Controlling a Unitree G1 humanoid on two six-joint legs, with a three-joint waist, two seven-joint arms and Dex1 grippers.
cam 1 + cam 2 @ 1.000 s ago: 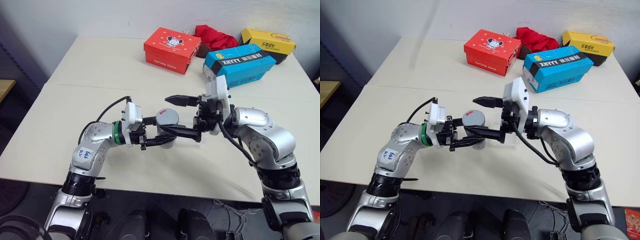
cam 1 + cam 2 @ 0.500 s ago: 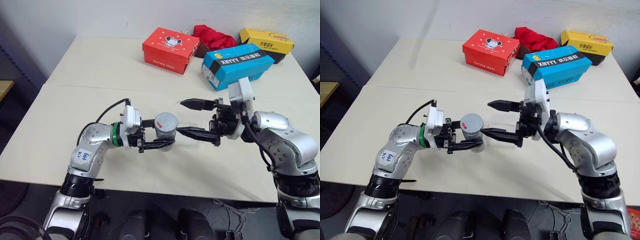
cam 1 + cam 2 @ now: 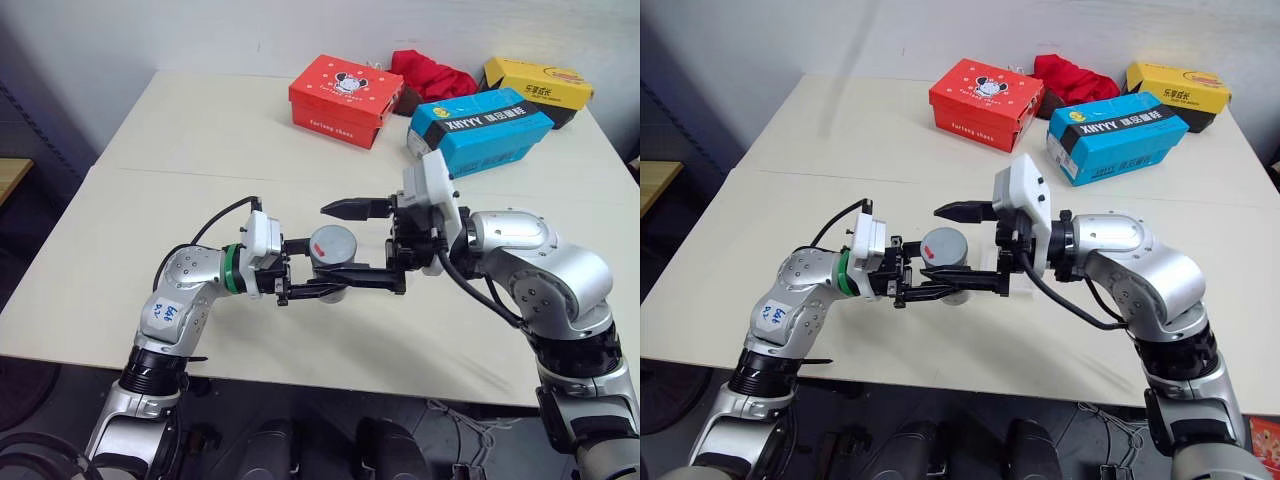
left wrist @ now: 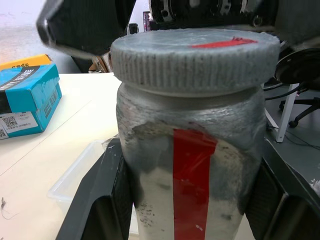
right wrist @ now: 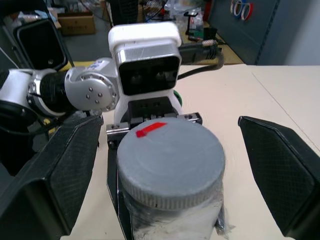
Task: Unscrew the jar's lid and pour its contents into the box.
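One jar (image 3: 331, 262) is held upright above the near part of the table (image 3: 180, 140), clamped around its body by the two black fingers of the left gripper (image 3: 322, 282). One grey lid (image 5: 170, 160), marked with a small red strip, is seated on the jar's mouth. The right gripper (image 3: 352, 243) is spread wide, one finger (image 5: 50, 175) on each side of the lid and apart from it, with nothing grasped. One clear plastic box (image 4: 80, 175) is seen on the table just to the right of and below the jar, largely hidden by the jar and the gripper fingers. The contents cannot be made out through the jar's wall. At the far edge of the table three shoe boxes are counted: one red shoe box (image 3: 345, 98), one blue shoe box (image 3: 478, 130) and one yellow shoe box (image 3: 538, 82), with one red cloth (image 3: 432, 72) lying between the red and the yellow, all well apart from the jar.
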